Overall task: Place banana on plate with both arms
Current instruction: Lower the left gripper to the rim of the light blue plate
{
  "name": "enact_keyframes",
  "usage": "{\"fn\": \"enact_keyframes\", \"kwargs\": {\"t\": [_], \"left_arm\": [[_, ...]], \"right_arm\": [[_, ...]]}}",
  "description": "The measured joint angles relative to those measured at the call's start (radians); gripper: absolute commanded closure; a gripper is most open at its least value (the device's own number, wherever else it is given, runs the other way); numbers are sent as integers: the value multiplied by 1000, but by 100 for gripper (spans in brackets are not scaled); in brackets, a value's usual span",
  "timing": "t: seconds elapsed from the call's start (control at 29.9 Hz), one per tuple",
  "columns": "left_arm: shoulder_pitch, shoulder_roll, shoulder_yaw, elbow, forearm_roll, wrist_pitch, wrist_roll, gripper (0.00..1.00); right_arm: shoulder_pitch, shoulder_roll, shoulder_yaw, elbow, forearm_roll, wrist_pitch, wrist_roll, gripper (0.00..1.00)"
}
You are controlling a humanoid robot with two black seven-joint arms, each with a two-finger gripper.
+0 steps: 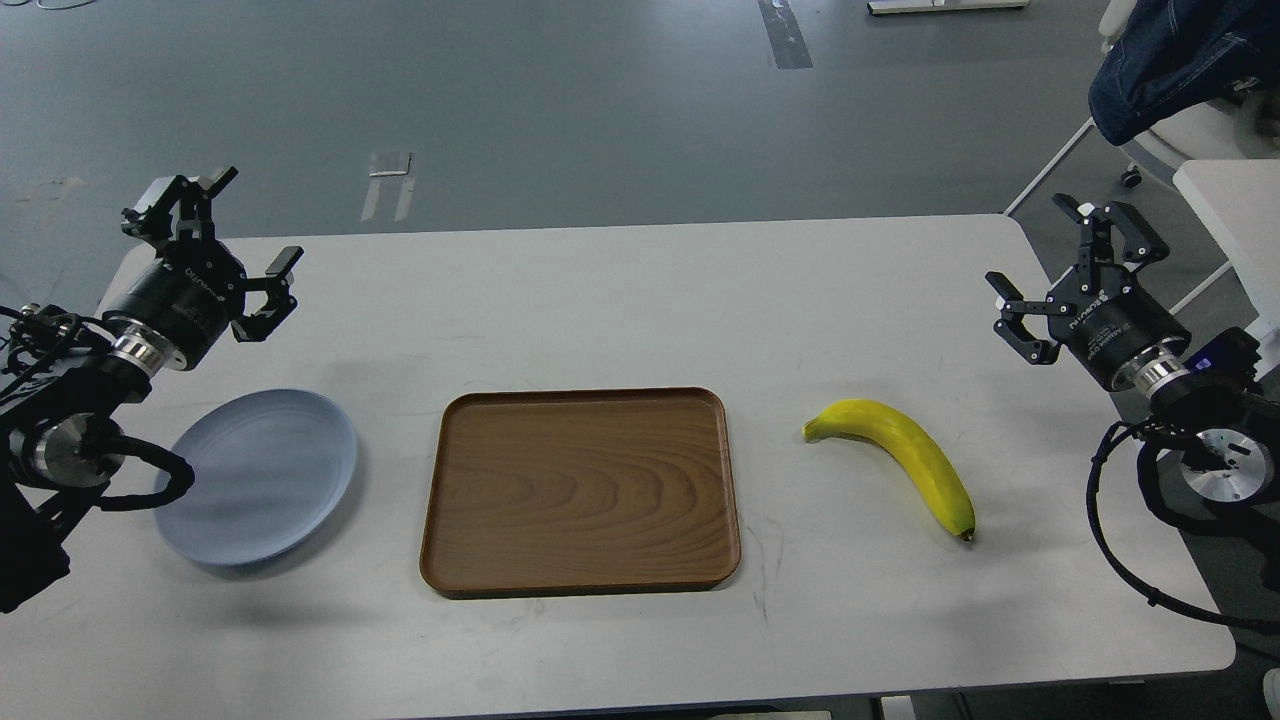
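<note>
Right end effector (pixel 1080 270) spread open, empty; left end effector (pixel 232 248) likewise. Curved yellow banana (pixel 905 455) lying right of brown wooden tray (pixel 582 490), round pale blue-grey plate (pixel 262 480) far left on tabletop (pixel 620 300). Probably light, soft, bruisable: best gripped gently mid-body.

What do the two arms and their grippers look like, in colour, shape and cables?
Both arms are black and cylindrical, each with a silver ring at the wrist and small white lettering on the wrist housing. The left gripper and right gripper have two black, angular, open-framed fingers. Black cables loop beside each arm, and round silver joint caps show lower down.
</note>
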Motion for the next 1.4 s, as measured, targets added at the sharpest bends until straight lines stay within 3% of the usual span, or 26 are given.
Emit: {"fn": "enact_keyframes", "kwargs": {"t": [0.33, 0.57, 0.8, 1.24, 1.4], "left_arm": [[7, 3, -1, -1, -1, 0, -5, 0], [-7, 7, -1, 67, 7, 0, -41, 0], [-30, 25, 0, 26, 182, 0, -42, 0], [-29, 351, -2, -379, 877, 0, -42, 0], [-16, 457, 3, -469, 1242, 3, -42, 0]], "right_arm": [[-3, -1, 0, -1, 0, 0, 0, 0], [-5, 1, 0, -1, -1, 0, 0, 0], [-5, 2, -3, -1, -1, 0, 0, 0], [-11, -3, -6, 0, -3, 0, 0, 0], [-11, 0, -5, 0, -3, 0, 0, 0]]}}
